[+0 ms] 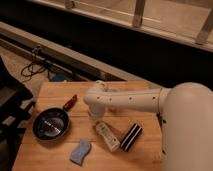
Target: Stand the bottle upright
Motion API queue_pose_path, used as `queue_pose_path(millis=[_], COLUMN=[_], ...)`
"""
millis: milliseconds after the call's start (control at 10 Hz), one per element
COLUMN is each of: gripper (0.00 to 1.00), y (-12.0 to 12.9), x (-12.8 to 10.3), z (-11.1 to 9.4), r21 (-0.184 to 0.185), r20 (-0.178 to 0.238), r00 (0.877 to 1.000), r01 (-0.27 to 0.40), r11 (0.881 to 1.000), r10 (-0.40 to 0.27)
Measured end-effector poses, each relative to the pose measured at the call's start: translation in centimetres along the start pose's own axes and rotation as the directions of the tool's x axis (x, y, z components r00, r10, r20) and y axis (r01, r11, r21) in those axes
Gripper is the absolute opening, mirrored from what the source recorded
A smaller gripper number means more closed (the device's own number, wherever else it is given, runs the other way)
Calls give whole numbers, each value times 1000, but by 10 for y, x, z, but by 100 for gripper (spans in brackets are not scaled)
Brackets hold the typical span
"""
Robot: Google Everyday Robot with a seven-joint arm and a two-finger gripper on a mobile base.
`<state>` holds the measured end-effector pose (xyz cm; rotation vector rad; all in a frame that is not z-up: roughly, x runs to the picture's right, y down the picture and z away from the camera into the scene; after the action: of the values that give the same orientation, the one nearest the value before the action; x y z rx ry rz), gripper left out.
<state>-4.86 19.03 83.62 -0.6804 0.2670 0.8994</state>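
Observation:
The bottle is whitish with a pale label. It lies on its side on the wooden table, pointing from upper left to lower right. My gripper hangs down from the white arm, right at the bottle's upper left end. The wrist hides where the gripper meets the bottle.
A black block with white stripes lies just right of the bottle. A black frying pan with a red handle sits at the left. A blue sponge lies near the front edge. Cables lie on the floor behind the table.

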Motion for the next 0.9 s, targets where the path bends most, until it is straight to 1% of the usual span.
queue_pose_path(millis=[200, 300, 500, 600, 900], gripper=[0, 0, 0, 0, 0], y=[1, 2, 3, 4, 7], x=[-1, -3, -10, -15, -31], z=[-4, -11, -27, -40, -72], r21=[4, 8, 18, 25, 15], r20=[6, 21, 56, 75, 124], r00=[1000, 1000, 998, 996, 988], r01=[9, 15, 33, 49, 90], r11=[1000, 1000, 999, 998, 996], r10=[-9, -15, -34, -51, -91])
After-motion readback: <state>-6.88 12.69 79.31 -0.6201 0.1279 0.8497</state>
